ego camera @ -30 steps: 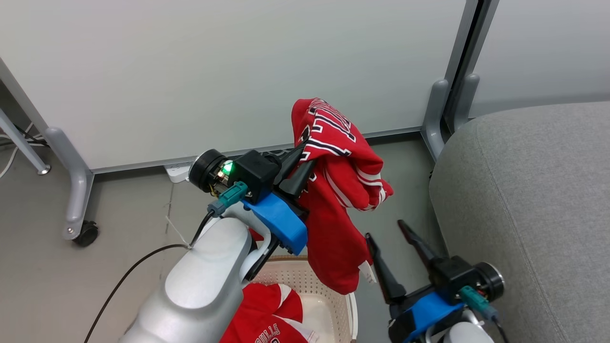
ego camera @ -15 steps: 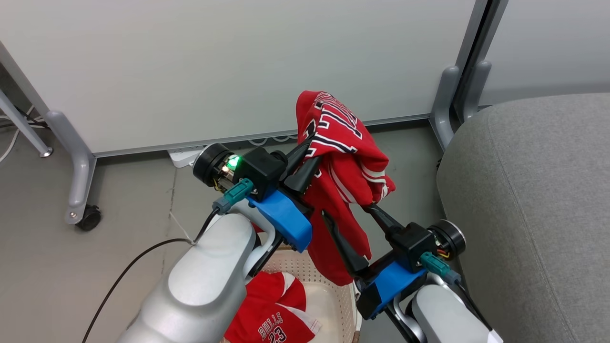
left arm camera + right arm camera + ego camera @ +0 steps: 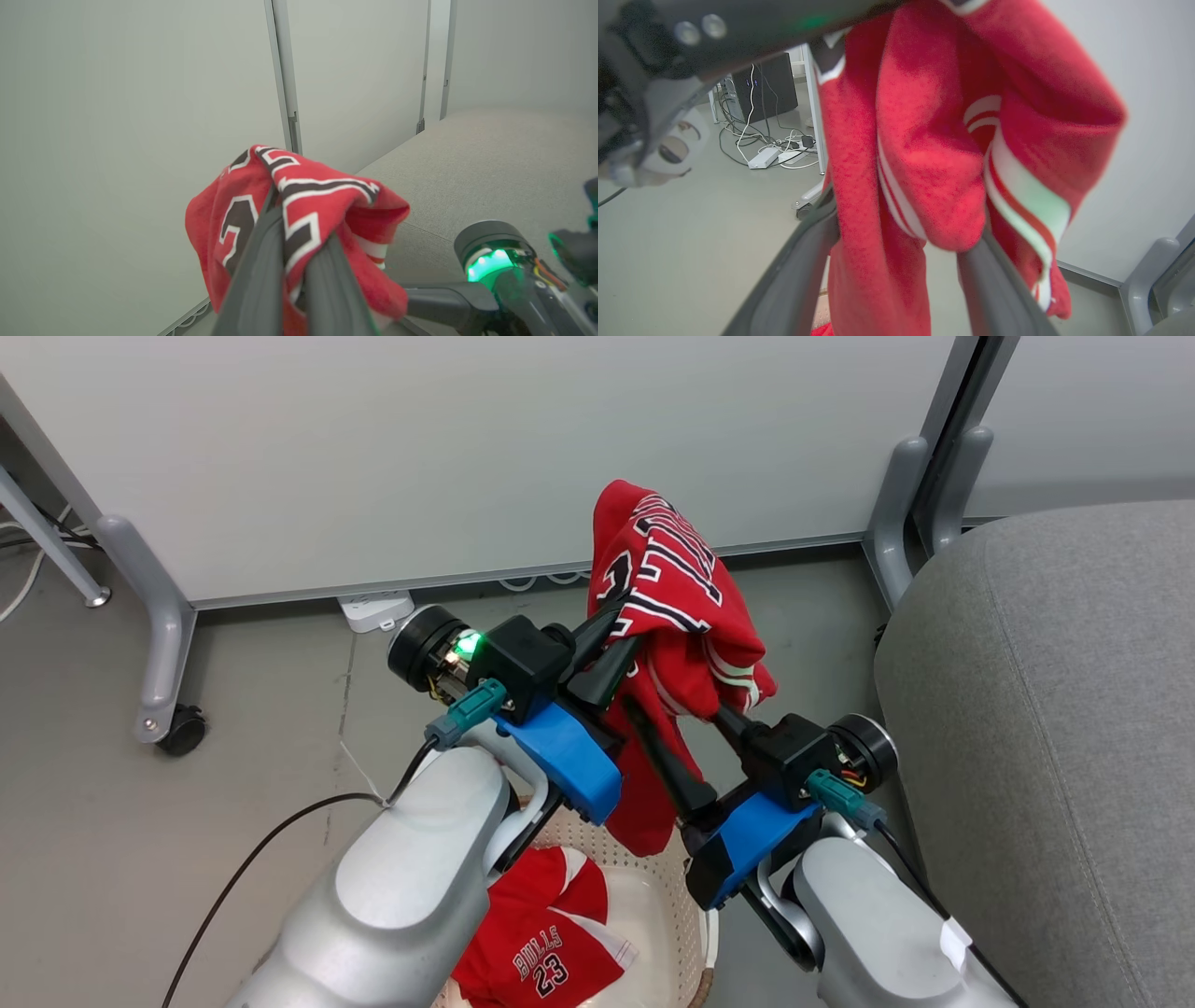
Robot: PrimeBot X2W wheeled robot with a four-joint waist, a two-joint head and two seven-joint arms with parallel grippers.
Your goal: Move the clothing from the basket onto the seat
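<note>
Two red jerseys were at stake. The lifted jersey (image 3: 677, 616) hung bunched from the left gripper (image 3: 624, 633), whose fingers were pinched tight on a fold beside the black-and-white lettering. Its lower end dangled over the basket (image 3: 677, 905); whether it touched the rim could not be told. The second jersey (image 3: 546, 947) lay crumpled inside the basket. The right gripper (image 3: 674, 711) had its fingers spread wide, one on each side of the hanging cloth, and was clamping nothing. Its wrist view showed red fabric and white trim draped between them. The seat (image 3: 1046, 728) stood to the robot's right, apart from the cloth.

The step in hand appeared to be a second grasp on the hanging part. Done well, the right fingers would close on a thick fold set deep between them rather than at the tips, since thin cloth probably slips. The left pinch should stay firm meanwhile. Both arms would then need to raise the tail clear of the rim before swinging right. The jersey is best released over the flat top of the seat, not at its rounded edge.
</note>
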